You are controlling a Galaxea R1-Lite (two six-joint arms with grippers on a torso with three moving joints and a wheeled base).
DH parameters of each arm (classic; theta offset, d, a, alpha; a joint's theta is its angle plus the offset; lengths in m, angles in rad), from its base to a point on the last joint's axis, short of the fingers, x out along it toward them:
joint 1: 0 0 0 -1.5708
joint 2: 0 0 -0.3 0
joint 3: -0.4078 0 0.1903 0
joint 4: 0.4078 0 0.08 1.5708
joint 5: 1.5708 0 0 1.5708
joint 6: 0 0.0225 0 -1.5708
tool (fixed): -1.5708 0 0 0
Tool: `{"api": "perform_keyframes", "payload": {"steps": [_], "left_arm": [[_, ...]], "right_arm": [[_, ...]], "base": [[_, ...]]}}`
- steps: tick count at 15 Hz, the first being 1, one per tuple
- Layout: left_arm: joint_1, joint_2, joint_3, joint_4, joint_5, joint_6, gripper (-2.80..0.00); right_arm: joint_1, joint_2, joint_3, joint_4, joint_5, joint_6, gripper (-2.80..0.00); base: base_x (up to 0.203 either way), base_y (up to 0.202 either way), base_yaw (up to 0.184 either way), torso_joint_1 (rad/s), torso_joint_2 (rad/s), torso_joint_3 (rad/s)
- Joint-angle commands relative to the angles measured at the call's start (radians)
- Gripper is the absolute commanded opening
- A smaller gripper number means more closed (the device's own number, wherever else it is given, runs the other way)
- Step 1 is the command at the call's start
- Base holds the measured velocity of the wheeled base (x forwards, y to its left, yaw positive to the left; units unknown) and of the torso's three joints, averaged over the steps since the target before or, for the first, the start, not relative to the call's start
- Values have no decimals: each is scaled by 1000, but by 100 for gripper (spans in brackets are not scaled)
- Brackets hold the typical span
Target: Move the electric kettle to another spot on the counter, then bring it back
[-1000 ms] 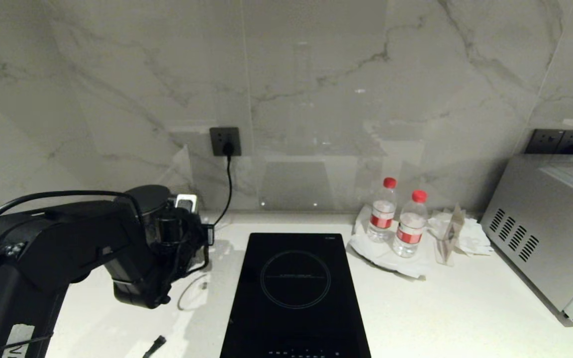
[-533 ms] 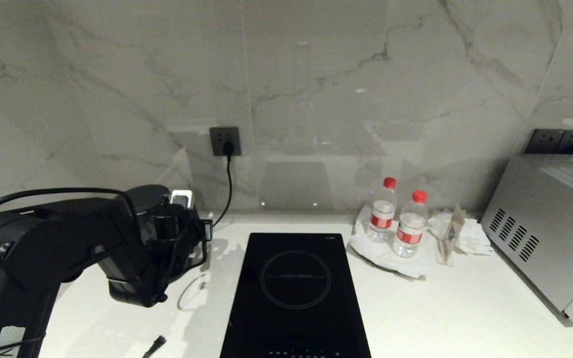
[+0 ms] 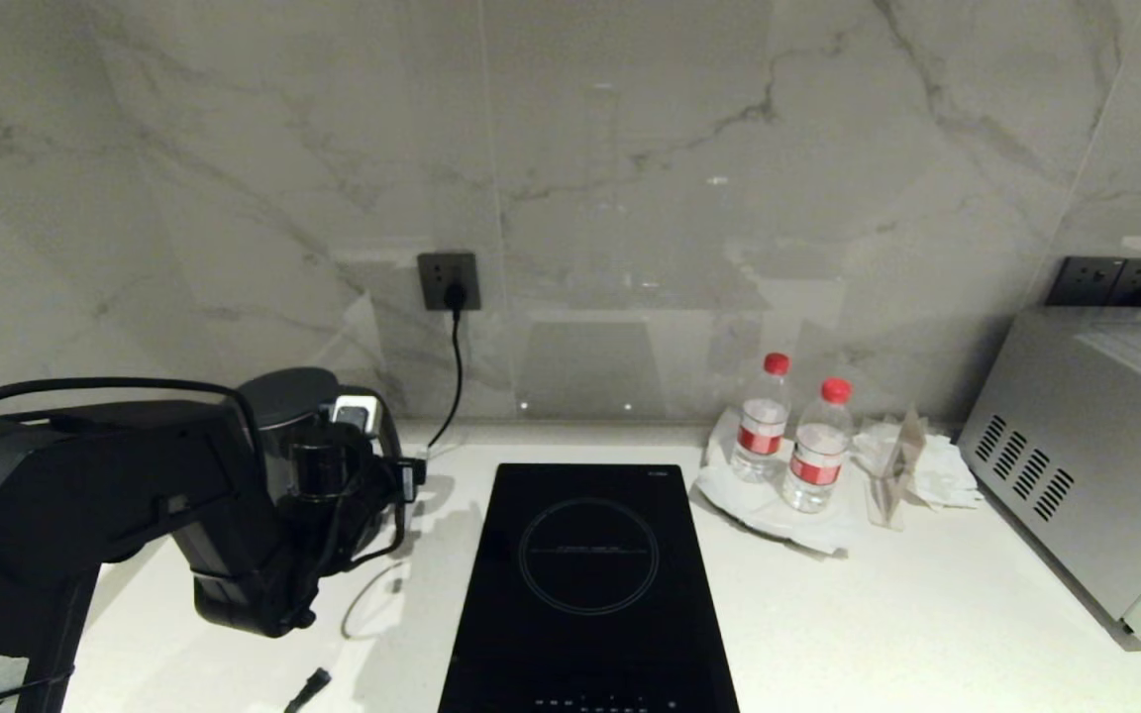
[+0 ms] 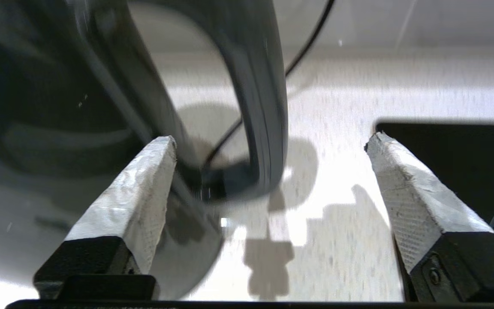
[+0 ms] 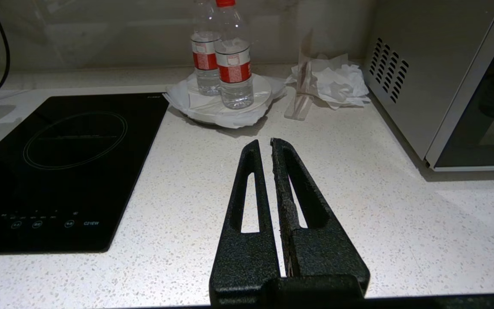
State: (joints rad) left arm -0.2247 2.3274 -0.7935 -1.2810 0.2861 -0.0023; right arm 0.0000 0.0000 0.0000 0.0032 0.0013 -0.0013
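Note:
The electric kettle (image 3: 285,396), glossy black with a flat round lid, stands at the back left of the white speckled counter (image 3: 927,614), mostly hidden behind my left arm. In the left wrist view its dark body (image 4: 37,86) and loop handle (image 4: 257,86) fill the space ahead. My left gripper (image 4: 270,141) is open, its taped fingers (image 4: 135,201) wide on either side of the handle and touching nothing. In the head view the left gripper (image 3: 382,441) sits just right of the kettle. My right gripper (image 5: 263,143) hangs shut and empty over bare counter (image 5: 212,180).
A black induction hob (image 3: 585,584) lies in the middle of the counter. A power cord (image 3: 454,366) runs from the wall socket (image 3: 449,281) down toward the kettle. Two water bottles (image 3: 790,436) stand on a white plate beside crumpled paper (image 3: 917,465), and a silver oven (image 3: 1095,446) stands at the far right.
The left gripper has opened off the kettle's handle, and the left arm has drawn back toward the front left. The kettle stays in place.

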Motion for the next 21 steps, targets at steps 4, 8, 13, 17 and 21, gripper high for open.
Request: {"api": "perform_keyframes", "payload": {"steps": [4,8,13,17,21], "left_arm": [[1,-62,83,-8,-29,-25,0],[-17,-92,163,-18,-43,-27,0],[-31,-48,243,-242,-54,-13,0],[-36,-114,290,-184,-54,-12,0],[-45,-241,434,-148,-80,-16,0]], "right_arm": [[0,0,0,0,0,0,-280],[0,2,0,0,0,0,-280],[0,0,0,0,0,0,-280],[0,0,0,0,0,0,-280],[0,0,0,0,0,0,-280]], "base": [[0,0,0,0,0,0],[0,0,0,0,0,0],[0,0,0,0,0,0],[0,0,0,0,0,0],[0,0,0,0,0,0]]}}
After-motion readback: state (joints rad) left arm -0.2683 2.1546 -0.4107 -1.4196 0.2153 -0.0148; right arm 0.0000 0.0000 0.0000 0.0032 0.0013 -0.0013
